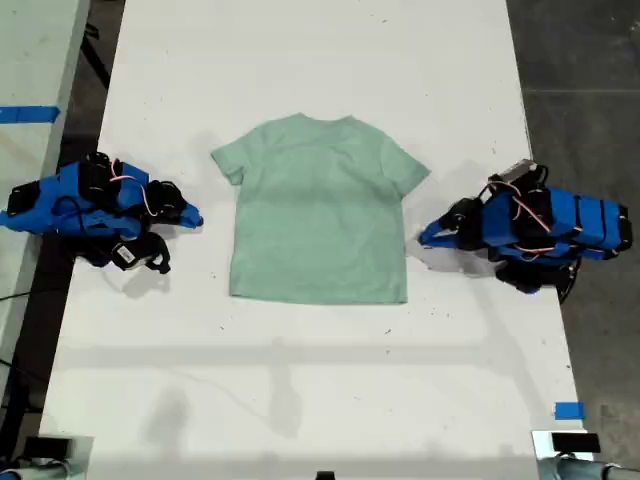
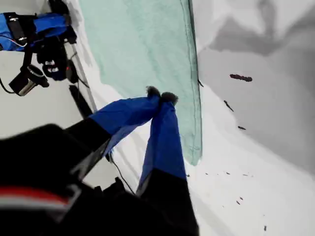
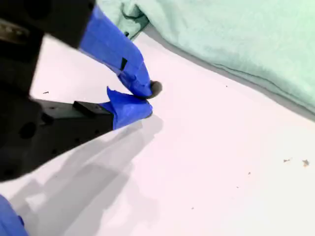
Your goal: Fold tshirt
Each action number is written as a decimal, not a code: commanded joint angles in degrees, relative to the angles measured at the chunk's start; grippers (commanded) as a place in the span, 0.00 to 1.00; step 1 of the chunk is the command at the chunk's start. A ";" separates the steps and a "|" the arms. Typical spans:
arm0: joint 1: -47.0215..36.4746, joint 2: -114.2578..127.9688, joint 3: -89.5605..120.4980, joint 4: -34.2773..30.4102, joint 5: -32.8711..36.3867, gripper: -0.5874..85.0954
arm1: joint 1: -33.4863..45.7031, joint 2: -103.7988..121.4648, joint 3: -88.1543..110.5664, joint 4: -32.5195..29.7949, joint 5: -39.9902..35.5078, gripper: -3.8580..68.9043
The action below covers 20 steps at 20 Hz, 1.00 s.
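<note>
The pale mint-green tshirt (image 1: 320, 215) lies flat and spread out on the white table (image 1: 320, 60), neck toward the far edge and both sleeves out. My first gripper (image 1: 425, 238) rests on the table at the exterior view's right, its tips just beside the shirt's side edge. Its blue jaws are shut with nothing between them (image 2: 160, 96), and the tshirt (image 2: 142, 44) stretches beyond. My second gripper (image 1: 195, 218) rests at the exterior view's left, a short gap from the shirt. It is shut and empty (image 3: 147, 98), with the tshirt (image 3: 236, 34) and a sleeve just beyond it.
A blue tape mark (image 1: 568, 410) sits near the table's front corner at the exterior view's right. Dark floor (image 1: 580, 80) runs along that side. A second pale surface with blue tape (image 1: 30, 113) stands off the exterior view's left. Bare table stretches before and behind the shirt.
</note>
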<state>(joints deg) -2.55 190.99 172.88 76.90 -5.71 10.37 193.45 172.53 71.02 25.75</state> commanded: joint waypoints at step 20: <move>-16.17 -57.04 -56.78 1.23 19.95 0.01 | 26.72 -61.61 -64.86 12.92 -51.50 0.05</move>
<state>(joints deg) -14.15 136.76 124.63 75.67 10.37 31.99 136.05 116.46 81.12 -20.39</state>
